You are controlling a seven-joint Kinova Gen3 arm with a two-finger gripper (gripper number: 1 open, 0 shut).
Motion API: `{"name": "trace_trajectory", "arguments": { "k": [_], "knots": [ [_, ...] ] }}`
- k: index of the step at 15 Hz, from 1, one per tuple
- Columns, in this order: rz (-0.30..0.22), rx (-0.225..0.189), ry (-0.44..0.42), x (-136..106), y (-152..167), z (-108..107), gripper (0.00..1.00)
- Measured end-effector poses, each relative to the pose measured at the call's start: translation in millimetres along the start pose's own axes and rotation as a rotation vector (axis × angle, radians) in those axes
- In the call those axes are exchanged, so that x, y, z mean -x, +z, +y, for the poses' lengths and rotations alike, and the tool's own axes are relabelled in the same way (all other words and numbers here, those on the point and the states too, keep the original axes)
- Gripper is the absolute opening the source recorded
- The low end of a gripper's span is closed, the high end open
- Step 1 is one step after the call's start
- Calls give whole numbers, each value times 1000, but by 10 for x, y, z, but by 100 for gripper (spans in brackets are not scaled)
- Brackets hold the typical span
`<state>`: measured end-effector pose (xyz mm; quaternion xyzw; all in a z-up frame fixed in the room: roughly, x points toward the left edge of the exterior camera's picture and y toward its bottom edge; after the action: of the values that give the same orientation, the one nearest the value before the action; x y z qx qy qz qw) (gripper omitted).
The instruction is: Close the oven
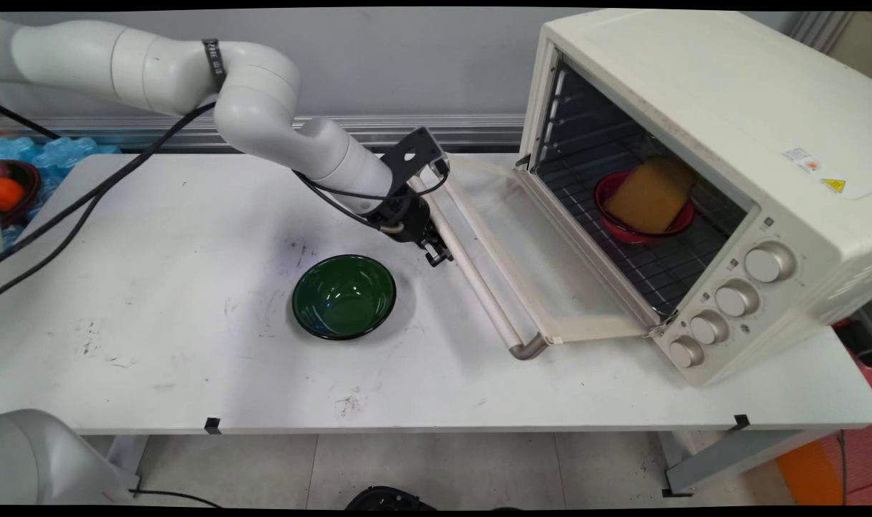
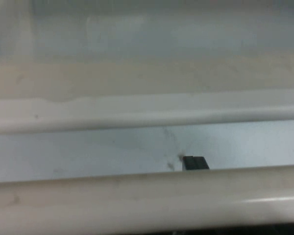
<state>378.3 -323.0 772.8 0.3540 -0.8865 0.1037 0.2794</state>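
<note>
Cream tubular handle (image 1: 479, 287) of the cream toaster oven's (image 1: 694, 108) lowered glass door (image 1: 543, 244) is lying beside the black gripper (image 1: 439, 255), which is hanging right at it. Contact and grip: cannot tell. Glossy green bowl (image 1: 344, 296) is sitting near on the white table (image 1: 156, 287).

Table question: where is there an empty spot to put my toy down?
The table is bare left of the green bowl and along the near edge below it. It is crowded between the bowl and the open oven door, where the gripper sits at the door's handle.
</note>
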Motion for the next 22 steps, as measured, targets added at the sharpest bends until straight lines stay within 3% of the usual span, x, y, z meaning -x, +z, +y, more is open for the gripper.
{"name": "trace_trajectory", "arguments": {
  "k": [9, 22],
  "knots": [
    [82, -10, 21, -270, -113, -29, 0],
    [233, -17, 62, -932, -368, -18, 0]
  ]
}}
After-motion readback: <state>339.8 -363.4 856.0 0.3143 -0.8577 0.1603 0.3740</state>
